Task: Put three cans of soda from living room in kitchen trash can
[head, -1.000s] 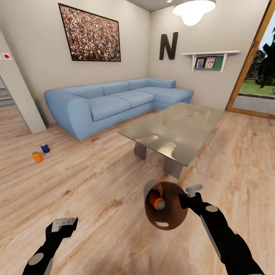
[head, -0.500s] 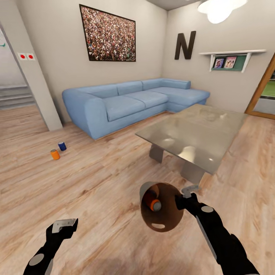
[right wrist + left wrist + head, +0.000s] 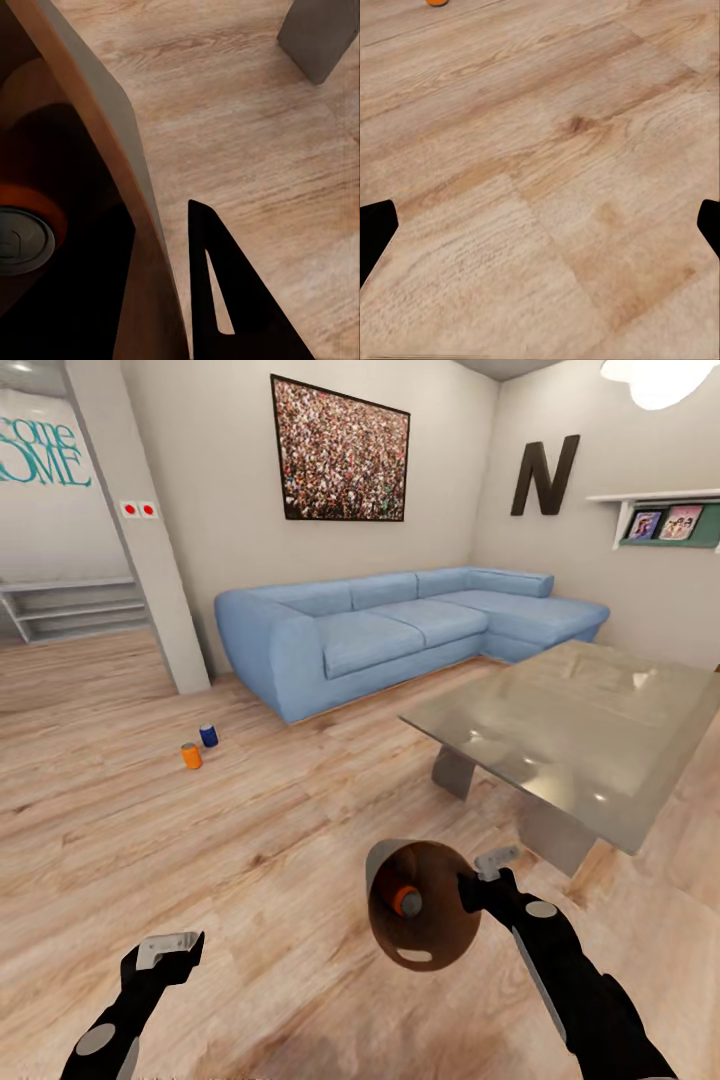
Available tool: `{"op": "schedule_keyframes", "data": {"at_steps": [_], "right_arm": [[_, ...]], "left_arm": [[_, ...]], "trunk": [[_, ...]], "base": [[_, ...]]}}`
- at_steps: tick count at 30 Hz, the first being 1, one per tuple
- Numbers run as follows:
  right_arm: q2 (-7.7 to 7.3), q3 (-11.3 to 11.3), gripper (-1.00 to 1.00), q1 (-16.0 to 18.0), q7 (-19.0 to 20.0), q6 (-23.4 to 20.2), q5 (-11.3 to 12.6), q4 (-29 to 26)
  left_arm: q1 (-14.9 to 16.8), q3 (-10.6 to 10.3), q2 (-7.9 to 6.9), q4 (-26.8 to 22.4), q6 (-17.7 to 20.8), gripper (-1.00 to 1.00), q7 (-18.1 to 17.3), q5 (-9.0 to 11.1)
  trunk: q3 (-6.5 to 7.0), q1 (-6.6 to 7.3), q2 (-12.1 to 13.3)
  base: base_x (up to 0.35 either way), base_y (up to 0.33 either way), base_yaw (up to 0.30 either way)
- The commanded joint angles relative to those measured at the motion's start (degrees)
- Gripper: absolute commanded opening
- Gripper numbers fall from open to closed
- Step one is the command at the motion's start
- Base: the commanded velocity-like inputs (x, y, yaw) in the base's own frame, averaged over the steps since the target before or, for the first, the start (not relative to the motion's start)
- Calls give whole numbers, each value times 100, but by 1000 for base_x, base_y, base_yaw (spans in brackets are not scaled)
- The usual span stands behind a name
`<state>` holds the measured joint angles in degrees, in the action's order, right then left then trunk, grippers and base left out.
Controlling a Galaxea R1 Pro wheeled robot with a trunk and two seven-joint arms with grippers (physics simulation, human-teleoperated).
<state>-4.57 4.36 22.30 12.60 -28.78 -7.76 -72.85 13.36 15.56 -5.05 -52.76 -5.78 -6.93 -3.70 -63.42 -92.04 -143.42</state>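
Two arms reach up from the bottom of your head view. Your right gripper (image 3: 478, 880) at lower right is clamped on the rim of the trash can (image 3: 425, 940), held tipped toward you with one orange can (image 3: 404, 900) inside. Your left gripper (image 3: 168, 950) at lower left hangs spread and empty over the wood floor (image 3: 280, 840). Left of centre, another orange can (image 3: 191, 756) and the blue can (image 3: 208, 735) stand near each other on the floor, before the sofa (image 3: 400, 625).
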Motion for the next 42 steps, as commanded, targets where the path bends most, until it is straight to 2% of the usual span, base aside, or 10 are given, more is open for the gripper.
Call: {"op": "schedule_keyframes", "data": {"at_steps": [1, 8, 12, 19, 42], "right_arm": [[5, 10, -100, 3, 32, -4, 56, 5], [28, 117, -100, 3, 32, -11, 64, 42], [73, 193, -100, 3, 37, -318, 90, 84], [152, 294, -100, 3, 19, -510, 91, 94], [180, 319, -100, 3, 3, -536, 75, 96]], "left_arm": [[0, 0, 2, 1, -1, 100, 4, -1], [0, 1, 4, 3, 8, 100, 7, -7], [0, 2, 4, 3, 7, 100, 8, -8], [0, 2, 4, 3, 7, 100, 8, -8], [0, 0, 4, 12, 13, 100, 3, -17]], "trunk": [[1, 1, 0], [0, 1, 0], [-16, 1, 0], [-60, 1, 0], [-226, 1, 0]], "base": [[97, 4, 246], [253, 1, 246], [315, 0, 208], [322, 0, 159], [324, 6, 141]]}}
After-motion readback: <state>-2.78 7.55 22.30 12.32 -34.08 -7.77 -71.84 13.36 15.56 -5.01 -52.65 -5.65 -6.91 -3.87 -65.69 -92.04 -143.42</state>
